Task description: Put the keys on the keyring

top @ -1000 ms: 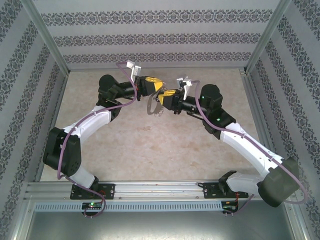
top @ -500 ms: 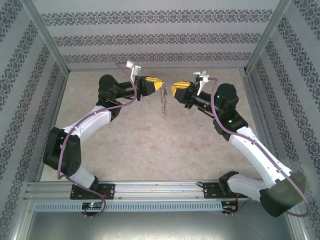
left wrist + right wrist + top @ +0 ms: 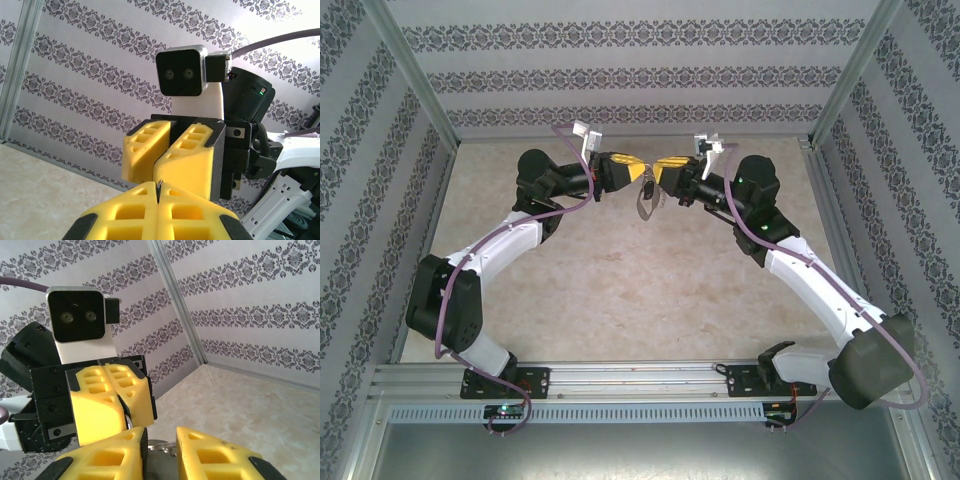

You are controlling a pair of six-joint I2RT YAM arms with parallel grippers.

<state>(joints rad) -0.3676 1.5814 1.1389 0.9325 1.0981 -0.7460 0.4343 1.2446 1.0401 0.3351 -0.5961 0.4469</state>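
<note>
Dangling keyring [image 3: 646, 203] pinched in left claw [image 3: 633, 171], right claw [image 3: 664, 169] just beside.

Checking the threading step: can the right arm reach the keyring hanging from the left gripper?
Probably yes. The keyring hangs in mid-air from the shut left gripper, and the right gripper sits almost tip to tip with it. Nothing stands between them.

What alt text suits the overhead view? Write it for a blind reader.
The left gripper and right gripper meet tip to tip over the far end of a beige table, a metal keyring dangling beneath them. Patterned walls surround it.
</note>
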